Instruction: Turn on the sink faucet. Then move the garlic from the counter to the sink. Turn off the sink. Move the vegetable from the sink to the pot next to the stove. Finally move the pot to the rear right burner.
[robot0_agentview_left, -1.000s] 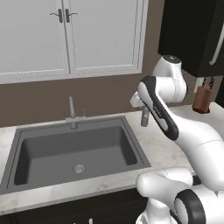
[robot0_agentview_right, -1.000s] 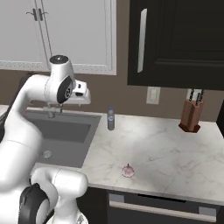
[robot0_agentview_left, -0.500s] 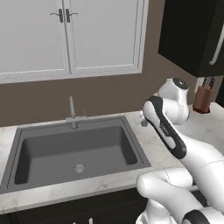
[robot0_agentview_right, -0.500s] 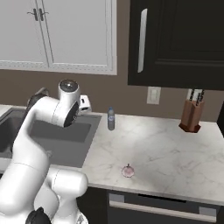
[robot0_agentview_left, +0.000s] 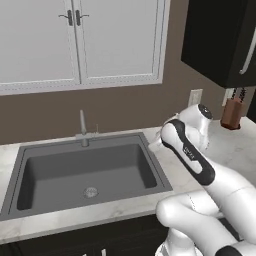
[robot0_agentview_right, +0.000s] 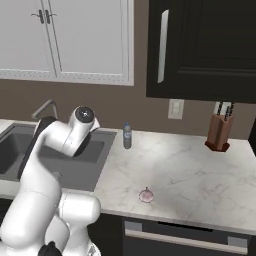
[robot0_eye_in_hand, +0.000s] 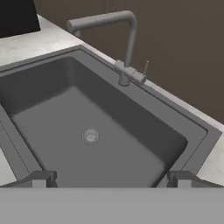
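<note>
Evidently the faucet step is in hand: no water is visible from the faucet (robot0_eye_in_hand: 114, 35), and the garlic (robot0_agentview_right: 146, 195) lies on the surface (robot0_agentview_right: 200, 175), well right of the sink (robot0_agentview_left: 85, 172). In the hand view the end effector (robot0_eye_in_hand: 111, 179), fingers spread wide with nothing between them, looks down into the sink basin with the faucet behind it. Its small lever (robot0_eye_in_hand: 145, 69) sits just beside the faucet base. Next, I judge, the fingers should reach past the basin to nudge that lever.
</note>
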